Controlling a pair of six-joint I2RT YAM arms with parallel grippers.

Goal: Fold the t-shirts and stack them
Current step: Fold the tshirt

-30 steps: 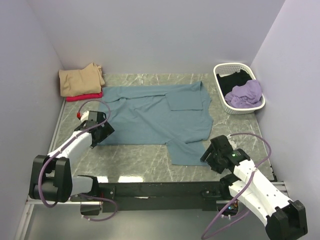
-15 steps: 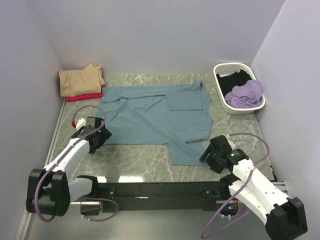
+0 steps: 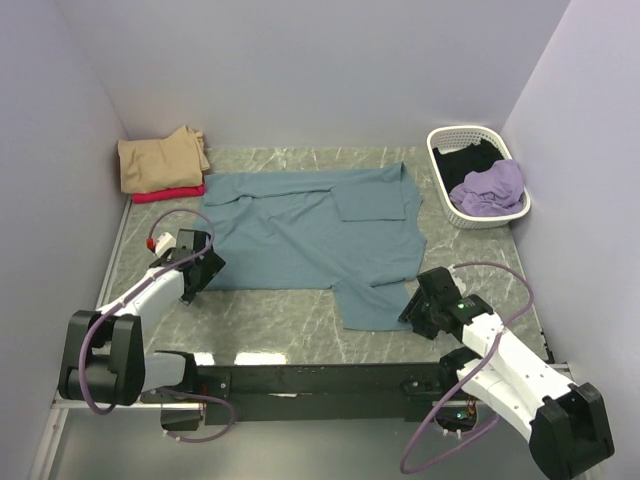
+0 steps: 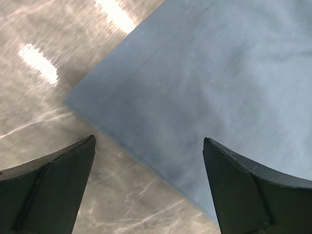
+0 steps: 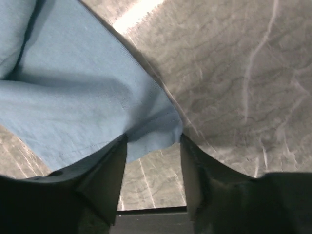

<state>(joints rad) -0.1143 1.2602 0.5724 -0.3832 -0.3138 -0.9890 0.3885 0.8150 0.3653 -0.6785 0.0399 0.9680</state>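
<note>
A large teal-blue t-shirt [image 3: 300, 235] lies spread flat on the marble table [image 3: 270, 320]. My left gripper [image 3: 203, 272] hovers over its near left hem corner [image 4: 97, 105]. In the left wrist view that gripper [image 4: 148, 141] stands wide open, with cloth and bare marble below it. My right gripper [image 3: 411, 306] is at the near right sleeve's corner. There it [image 5: 153, 139] is open, and the teal corner [image 5: 156, 131] is flat between its fingertips. Folded tan [image 3: 160, 160] and red [image 3: 165, 194] t-shirts are stacked at the back left.
A white lattice basket [image 3: 437, 150] at the back right holds a lilac t-shirt [image 3: 490, 188] and a black one [image 3: 468, 160]. Walls close in the table on three sides. The black base rail [image 3: 320, 378] runs along the near edge.
My left gripper dipped back toward me, then returned a little toward the shirt's left corner. My right gripper's jaws have narrowed around the right sleeve's corner.
</note>
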